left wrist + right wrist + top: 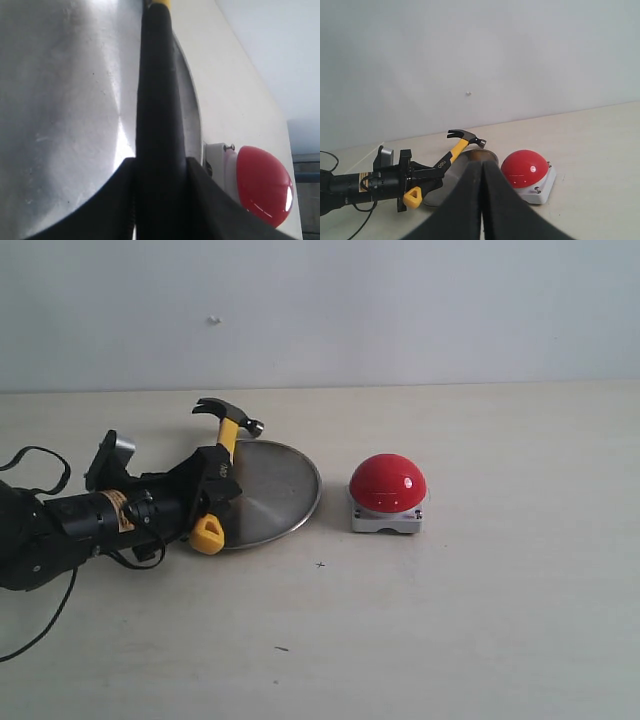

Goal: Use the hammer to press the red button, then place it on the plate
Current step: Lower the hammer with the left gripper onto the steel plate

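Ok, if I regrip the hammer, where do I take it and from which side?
I'd grip the hammer by its black handle, between yellow neck and yellow loop, from the exterior view's left, as the left gripper does now. It is straight and narrow there, leaving the head free.

The left gripper (220, 490) and its cylindrical arm (70, 525) are black, with a tan label (119, 510). 2 black cables (33, 449) loop off at lower left.

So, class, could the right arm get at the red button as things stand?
Probably yes. The red button stands apart from the plate, and the left gripper holds the hammer at the plate, not the button. Nothing shows between the right gripper and it.
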`<state>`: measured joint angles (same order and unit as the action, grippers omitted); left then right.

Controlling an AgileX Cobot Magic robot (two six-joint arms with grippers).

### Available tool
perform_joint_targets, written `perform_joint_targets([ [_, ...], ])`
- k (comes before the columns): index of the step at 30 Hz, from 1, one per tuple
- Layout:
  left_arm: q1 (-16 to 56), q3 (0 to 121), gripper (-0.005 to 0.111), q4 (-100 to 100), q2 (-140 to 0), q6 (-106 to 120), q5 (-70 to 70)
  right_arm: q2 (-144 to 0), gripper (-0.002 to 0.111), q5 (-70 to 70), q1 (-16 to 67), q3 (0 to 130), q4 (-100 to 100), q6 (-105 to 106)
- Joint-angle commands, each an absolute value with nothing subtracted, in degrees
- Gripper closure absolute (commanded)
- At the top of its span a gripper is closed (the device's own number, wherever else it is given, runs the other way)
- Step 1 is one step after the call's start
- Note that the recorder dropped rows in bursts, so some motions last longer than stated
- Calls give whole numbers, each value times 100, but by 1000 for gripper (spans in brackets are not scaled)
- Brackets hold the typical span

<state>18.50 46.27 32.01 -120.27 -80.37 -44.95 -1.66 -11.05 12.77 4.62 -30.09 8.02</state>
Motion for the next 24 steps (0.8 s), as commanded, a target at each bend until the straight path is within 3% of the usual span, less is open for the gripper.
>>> perform_joint_targets([
  [1,1897,4683,107,3536,-11972,-8145,-4858,-131,108,-1076,1298,435,-2944,882],
  [24,1897,4351,107,3655,-11972,-8273,-4895,-131,108,-1065,1298,435,-2956,887],
])
